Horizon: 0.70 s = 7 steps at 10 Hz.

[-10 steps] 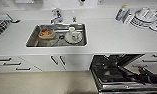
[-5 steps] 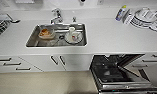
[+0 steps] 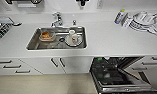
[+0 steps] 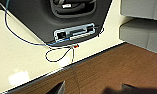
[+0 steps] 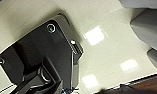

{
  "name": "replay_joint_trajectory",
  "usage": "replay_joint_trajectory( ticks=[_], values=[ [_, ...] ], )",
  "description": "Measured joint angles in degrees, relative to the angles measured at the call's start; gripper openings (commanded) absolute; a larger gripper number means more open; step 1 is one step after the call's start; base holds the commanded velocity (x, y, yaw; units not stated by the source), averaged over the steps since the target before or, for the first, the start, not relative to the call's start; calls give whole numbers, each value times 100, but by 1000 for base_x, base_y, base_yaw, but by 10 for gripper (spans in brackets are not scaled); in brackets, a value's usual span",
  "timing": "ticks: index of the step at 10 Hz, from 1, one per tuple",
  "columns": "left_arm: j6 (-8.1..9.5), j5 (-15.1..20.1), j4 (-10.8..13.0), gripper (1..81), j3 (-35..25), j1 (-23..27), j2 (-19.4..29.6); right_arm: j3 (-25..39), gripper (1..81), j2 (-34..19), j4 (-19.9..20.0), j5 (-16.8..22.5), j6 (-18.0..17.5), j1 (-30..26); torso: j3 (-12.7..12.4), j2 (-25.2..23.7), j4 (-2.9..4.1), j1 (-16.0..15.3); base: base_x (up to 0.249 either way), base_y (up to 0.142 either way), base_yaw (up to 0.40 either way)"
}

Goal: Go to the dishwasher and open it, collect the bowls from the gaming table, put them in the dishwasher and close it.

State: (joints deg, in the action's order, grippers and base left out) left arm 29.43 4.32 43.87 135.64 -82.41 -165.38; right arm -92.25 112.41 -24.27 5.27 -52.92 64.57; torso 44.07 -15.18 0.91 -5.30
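Head view: dishwasher (image 3: 111, 75) door down, beside cabinets (image 3: 56, 65), under counter edge (image 3: 69, 53).

Bright, even light from overhead washes the white counter (image 3: 106, 37) almost to a blank, and the whole head view is soft and blurred. The sink (image 3: 80, 46) gives off dull steel reflections. The open dishwasher (image 3: 114, 75) is a dark, murky hollow. Lines bow at the edges of this wide view. At the wrists, square ceiling-light reflections glare on the glossy pale floor (image 5: 94, 35), and the near dark parts are out of focus.
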Motion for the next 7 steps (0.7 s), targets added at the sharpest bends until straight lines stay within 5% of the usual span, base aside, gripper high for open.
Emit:
replay_joint_trajectory(
  ticks=[3, 7],
  values=[
    [-2, 9, 0, 811, 7, -2, 0, -824, 811, 1176, -84, -842, 66, 764, 0, -601, 0, -376, 0, 0, 0],
    [-2, 20, -22, 811, 16, -63, 0, -1729, 811, 1819, -108, -1585, 94, 1368, -5, -1409, 0, -878, 0, 0, 0]
  ],
)
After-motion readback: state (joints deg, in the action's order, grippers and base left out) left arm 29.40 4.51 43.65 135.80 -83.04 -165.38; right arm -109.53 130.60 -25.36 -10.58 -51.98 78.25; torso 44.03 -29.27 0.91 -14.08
